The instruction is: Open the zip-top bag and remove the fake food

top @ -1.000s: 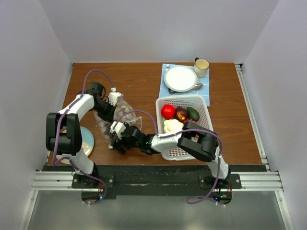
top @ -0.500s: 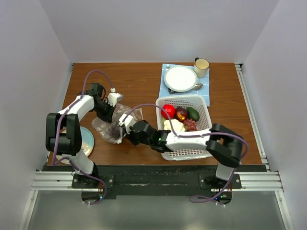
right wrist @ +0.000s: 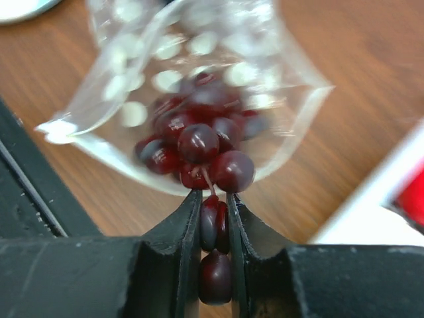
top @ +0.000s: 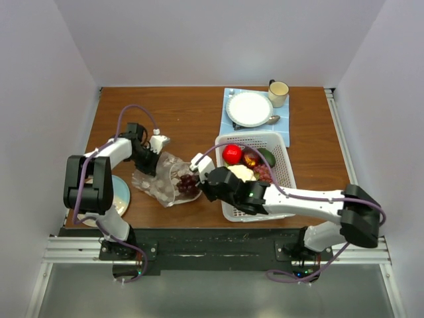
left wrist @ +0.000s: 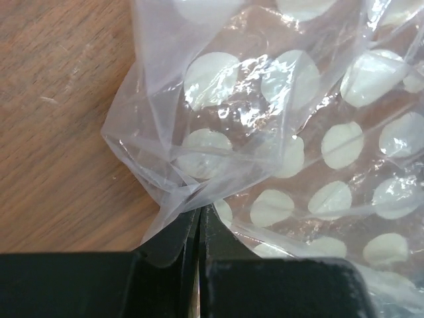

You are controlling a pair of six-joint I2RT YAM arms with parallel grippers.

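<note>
bag: zip-top bag [top: 159, 185] lies on the table [top: 192, 112] left of the basket [top: 265, 134], mouth open and facing right, toward the basket.
food in bag: dark red grape bunch [top: 187, 183] sits right at the mouth, part in, part out; I see nothing else inside.
right gripper: right gripper [right wrist: 214, 199] has its jaws nearly closed, pinching a grape at the near end of the bunch; the rest of the bunch hangs beyond the fingertips, inside the bag opening.
left gripper: left gripper [left wrist: 199, 218] has its jaws closed tight on a bunched fold of the plastic at the bag's back edge, anchoring it.
just changed: a second ago the right gripper was at the near-left side of the bag; half a second ago it was at the mouth. Now it has drawn back toward the basket with the grapes, and the bag is pulled out flatter to the right.
meaning: the bag is already open and extraction is under way; probably the last item.
basket: already holds the red fruit [top: 232, 154], cream piece [top: 240, 173] and other toy foods.
risk: with only one grape pinched, the bunch may slip.
</note>
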